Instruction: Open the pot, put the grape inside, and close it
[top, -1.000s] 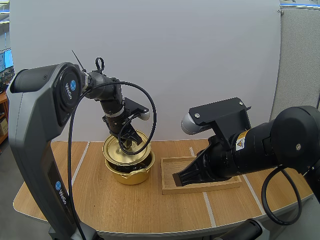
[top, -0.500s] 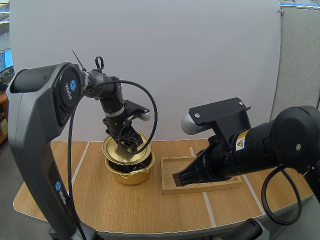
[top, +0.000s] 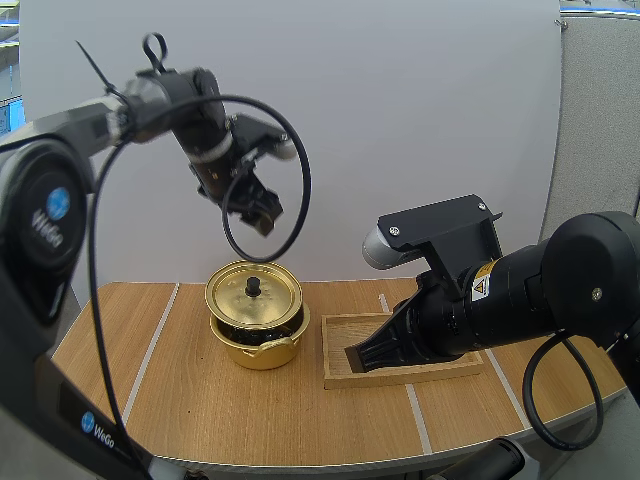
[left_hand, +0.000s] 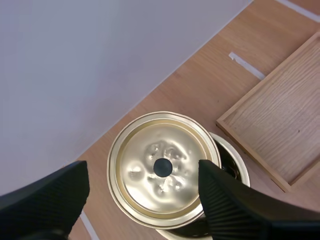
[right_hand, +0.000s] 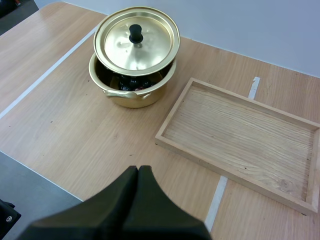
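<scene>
The gold pot (top: 258, 340) stands on the table with its lid (top: 253, 296) resting on it, shifted a little toward the back. Through the gap at the front, dark grapes (right_hand: 129, 81) show inside the pot (right_hand: 132, 95) under the lid (right_hand: 136, 40). My left gripper (top: 264, 216) hangs high above the lid's black knob (top: 253, 286). In the left wrist view this gripper (left_hand: 142, 170) is open, its fingers wide apart over the lid (left_hand: 150, 155), holding nothing. My right gripper (top: 360, 356) hovers over the wooden tray (top: 440, 372); its fingers (right_hand: 136, 175) lie shut together as one wedge.
The wooden tray (right_hand: 240, 132) lies bare just to the right of the pot. Pale tape lines (top: 150, 340) run across the table. A white wall stands close behind the pot. The table's front edge (top: 300, 462) curves near the arms' bases.
My left gripper has opened off the lid's knob and risen well above the pot. The lid has stayed on the pot. The right arm has not moved.
</scene>
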